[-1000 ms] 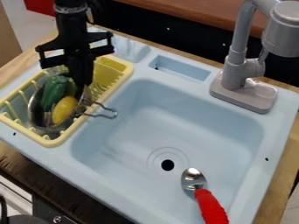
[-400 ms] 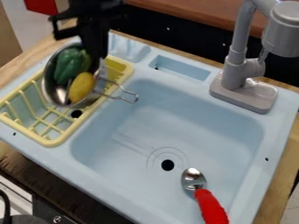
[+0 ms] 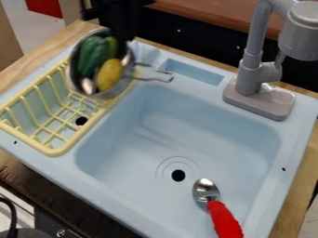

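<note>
At the top left, my gripper (image 3: 123, 35) is shut on the rim of a metal pan (image 3: 72, 79), at the pan's upper right side. The pan hangs tilted above the back part of the yellow dish rack (image 3: 55, 149), its wire handle (image 3: 149, 79) pointing right over the sink's edge. Inside it lie a green pepper (image 3: 93, 54) and a yellow lemon-like piece (image 3: 110, 73), with a shiny metal object (image 3: 88, 85) near the pan's lower edge.
The light blue sink (image 3: 186, 125) fills the middle. A spoon with a red handle (image 3: 223, 218) lies at its front right. The grey faucet (image 3: 249, 69) stands at the back right, beside a shallow recess (image 3: 192, 73).
The pan, with its contents, has risen out of the dish rack and moved up and right in the view along with my gripper. The spoon has stayed put.
</note>
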### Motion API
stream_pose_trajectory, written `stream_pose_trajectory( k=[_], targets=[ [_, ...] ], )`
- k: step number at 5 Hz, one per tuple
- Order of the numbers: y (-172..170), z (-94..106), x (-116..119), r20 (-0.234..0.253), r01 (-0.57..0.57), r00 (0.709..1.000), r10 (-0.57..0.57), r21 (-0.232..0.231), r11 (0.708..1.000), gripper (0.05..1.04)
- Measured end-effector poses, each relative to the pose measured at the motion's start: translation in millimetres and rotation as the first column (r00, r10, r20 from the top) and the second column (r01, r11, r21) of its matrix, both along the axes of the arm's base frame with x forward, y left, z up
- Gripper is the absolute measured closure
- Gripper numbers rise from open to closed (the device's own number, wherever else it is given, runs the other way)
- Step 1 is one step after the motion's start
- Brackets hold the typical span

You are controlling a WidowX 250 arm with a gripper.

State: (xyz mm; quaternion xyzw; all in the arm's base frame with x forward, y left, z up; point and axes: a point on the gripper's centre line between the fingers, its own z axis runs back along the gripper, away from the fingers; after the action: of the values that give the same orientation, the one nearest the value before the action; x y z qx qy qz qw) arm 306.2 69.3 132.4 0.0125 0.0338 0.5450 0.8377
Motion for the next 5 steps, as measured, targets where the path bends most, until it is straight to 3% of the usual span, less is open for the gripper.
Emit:
stream_pose_trajectory(
  k=[1, 3, 5],
  targets=[
    [-12.1, -3.4, 16.2, -0.017, -0.032, 0.999, 0.032, 0.011, 0.999, 1.029],
    [-37.1, -24.3, 27.2, -0.047, -0.052, 0.997, 0.053, 0.024, 0.998, 1.029],
    [-55.4, -30.8, 50.3, -0.028, -0.036, 0.999, 0.037, 0.02, 0.999, 1.029]
  ],
)
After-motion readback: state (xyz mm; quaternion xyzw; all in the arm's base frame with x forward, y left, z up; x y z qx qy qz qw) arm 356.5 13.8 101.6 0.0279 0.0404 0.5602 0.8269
